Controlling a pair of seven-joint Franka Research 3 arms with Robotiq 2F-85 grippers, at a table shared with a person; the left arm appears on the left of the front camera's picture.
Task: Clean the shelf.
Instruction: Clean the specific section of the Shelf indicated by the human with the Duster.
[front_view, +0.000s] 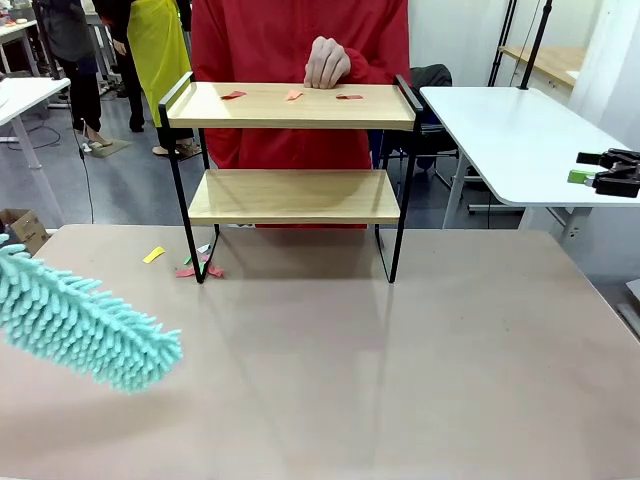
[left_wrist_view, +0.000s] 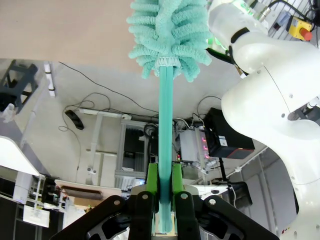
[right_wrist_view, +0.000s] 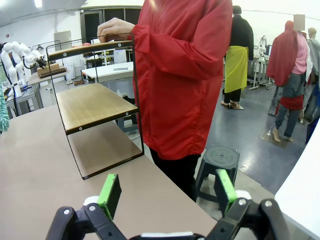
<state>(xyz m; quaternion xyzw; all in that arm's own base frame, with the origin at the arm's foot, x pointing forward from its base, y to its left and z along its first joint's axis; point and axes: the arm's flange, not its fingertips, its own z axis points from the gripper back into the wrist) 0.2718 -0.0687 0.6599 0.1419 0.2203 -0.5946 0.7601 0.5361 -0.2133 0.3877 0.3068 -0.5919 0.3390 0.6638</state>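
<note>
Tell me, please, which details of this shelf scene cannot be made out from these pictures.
- Front view: the left edge cuts off the duster, hiding its handle and holder.
- Front view: the red scraps on the top board of the shelf are too small to identify.
- Right wrist view: that board is seen edge-on, hiding its surface.
- Left wrist view: the top edge cuts off the duster's head.
</note>
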